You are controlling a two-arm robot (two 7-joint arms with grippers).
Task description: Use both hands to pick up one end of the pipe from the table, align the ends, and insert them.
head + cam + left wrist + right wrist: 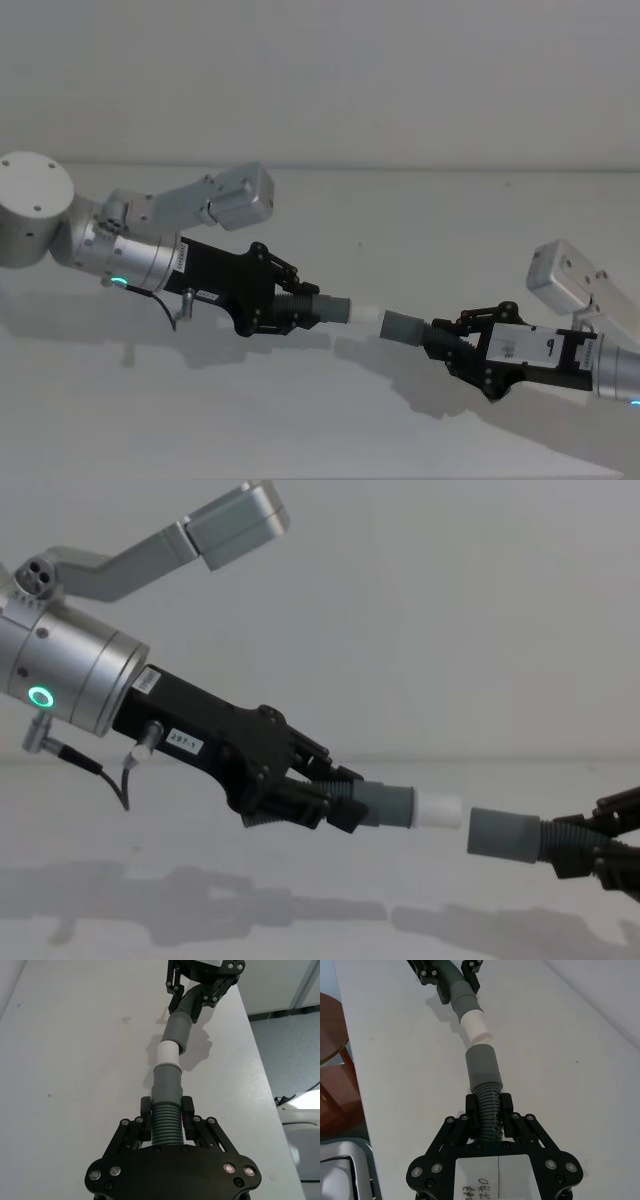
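Now both grippers (pixel 290 300) (pixel 450 345) hold pipe pieces (pixel 335 310) (pixel 405 327), ends nearly touching.

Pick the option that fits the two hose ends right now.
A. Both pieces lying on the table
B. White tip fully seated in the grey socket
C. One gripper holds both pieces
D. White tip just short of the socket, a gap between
D: the white tip held by the left gripper stops short of the grey socket held by the right gripper, with a gap between them.

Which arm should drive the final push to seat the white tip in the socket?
Either could, but I'd lean left. The left gripper holds the white tip just short of the socket in the right gripper, nearly in line. The right can hold steady.
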